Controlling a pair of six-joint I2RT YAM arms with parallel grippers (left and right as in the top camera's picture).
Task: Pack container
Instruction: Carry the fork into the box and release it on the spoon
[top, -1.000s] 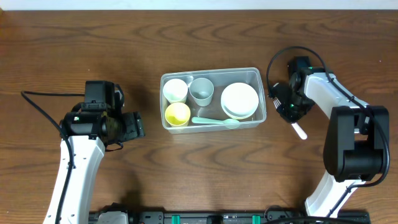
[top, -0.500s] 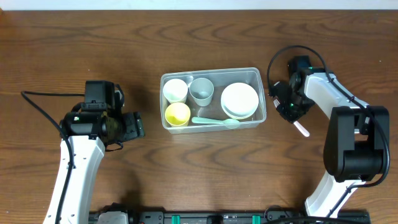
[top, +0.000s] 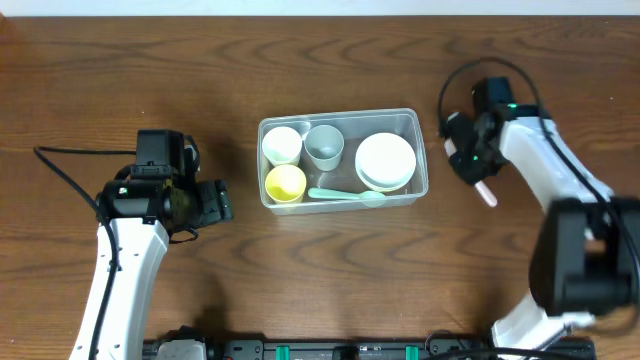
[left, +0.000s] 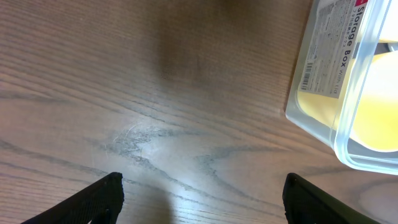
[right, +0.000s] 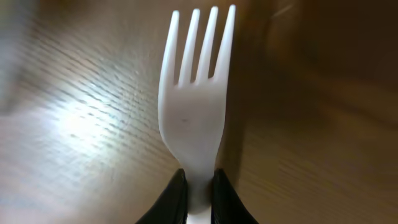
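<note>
The clear container stands mid-table and holds a white cup, a grey cup, a yellow cup, stacked white bowls and a mint spoon. Right of it, my right gripper is shut on a white plastic fork. In the right wrist view the fork points tines-forward out of the shut gripper, over bare wood. My left gripper stands open left of the tub. In the left wrist view the gripper holds nothing, and the container's corner is at the upper right.
The wooden table runs on all sides of the tub. A black cable trails left of the left arm, and another cable loops over the right arm.
My right gripper has closed on the fork and moved with it a little toward the table's far side. The left arm has not moved.
</note>
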